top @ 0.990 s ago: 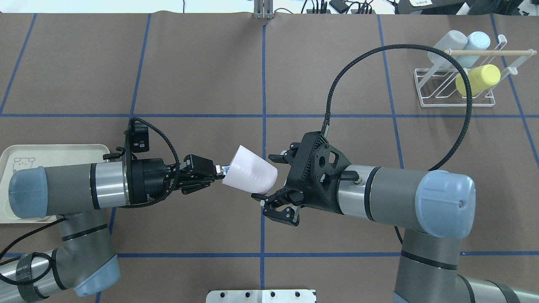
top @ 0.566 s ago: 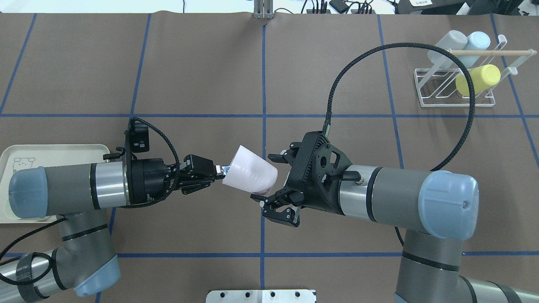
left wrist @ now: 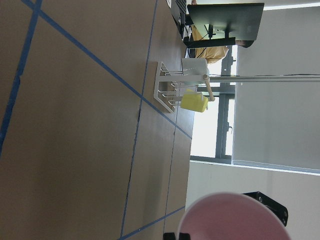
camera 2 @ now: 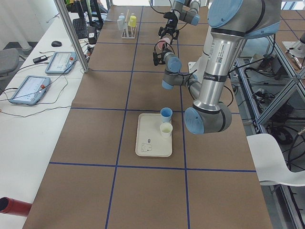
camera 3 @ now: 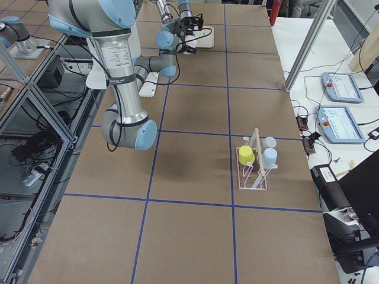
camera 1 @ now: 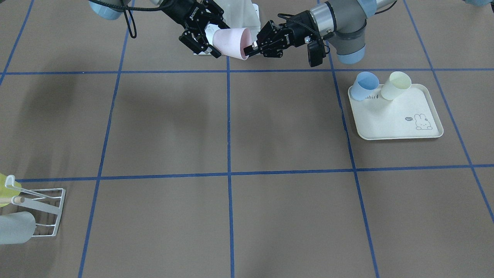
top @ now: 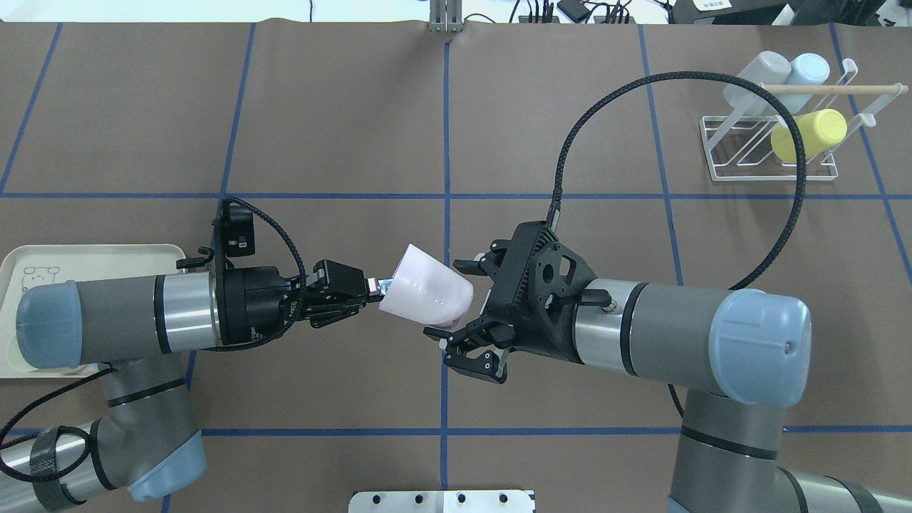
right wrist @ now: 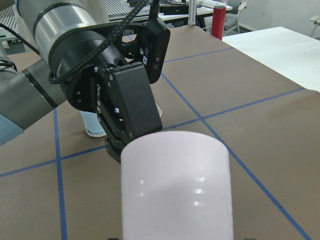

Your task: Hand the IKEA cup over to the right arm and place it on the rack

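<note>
The pink cup [top: 426, 292], pinched at its rim by the left tool [top: 374, 288], fills the gap between the spread fingers of the right tool [top: 451, 299]. Open tabletop [top: 613, 157] lies between there and the rack [top: 719, 153]. The right arm's black cable [top: 677, 75] arcs toward it. A yellow cup [top: 812, 134], a grey cup [top: 759, 75] and a blue cup [top: 805, 75] occupy prongs. The prongs left of the yellow cup are free, under the wooden dowel [top: 841, 90].

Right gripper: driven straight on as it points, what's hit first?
The pale pink plastic cup: its closed base faces the open right gripper, with the left gripper pinching its rim. How much gap is left between them is unclear.
</note>
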Motion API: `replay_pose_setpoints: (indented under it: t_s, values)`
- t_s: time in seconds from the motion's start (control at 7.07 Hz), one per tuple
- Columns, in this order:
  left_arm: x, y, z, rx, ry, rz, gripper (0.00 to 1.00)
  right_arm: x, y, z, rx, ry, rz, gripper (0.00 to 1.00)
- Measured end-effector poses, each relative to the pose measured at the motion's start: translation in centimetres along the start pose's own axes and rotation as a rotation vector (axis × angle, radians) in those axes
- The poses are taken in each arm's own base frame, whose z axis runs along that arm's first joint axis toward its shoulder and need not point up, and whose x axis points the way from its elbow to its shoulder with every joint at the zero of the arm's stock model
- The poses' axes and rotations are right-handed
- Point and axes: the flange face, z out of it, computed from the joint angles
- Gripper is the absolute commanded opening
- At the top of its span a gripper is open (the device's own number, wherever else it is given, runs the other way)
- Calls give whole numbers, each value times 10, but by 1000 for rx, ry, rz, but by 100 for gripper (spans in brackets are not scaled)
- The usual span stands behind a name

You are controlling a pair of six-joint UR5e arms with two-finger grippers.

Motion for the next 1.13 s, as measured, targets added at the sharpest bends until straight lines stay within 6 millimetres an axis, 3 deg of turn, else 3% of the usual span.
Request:
replay_pose_setpoints:
  t_s: [0.28,0.71,0.85,1.13]
  values:
    - [2,0,1,-1,3,1,0,0,0,0,1,2,0,73]
    - [2,0,1,-1,4,1,0,-1,-7,-3,17,0,-1,35]
    - [2,0,1,-2,5,1,0,-1,-9,-4,20,-2,-1,27]
    - [3,1,1,-3,5,2,99,-2,-11,-6,25,-4,-1,26]
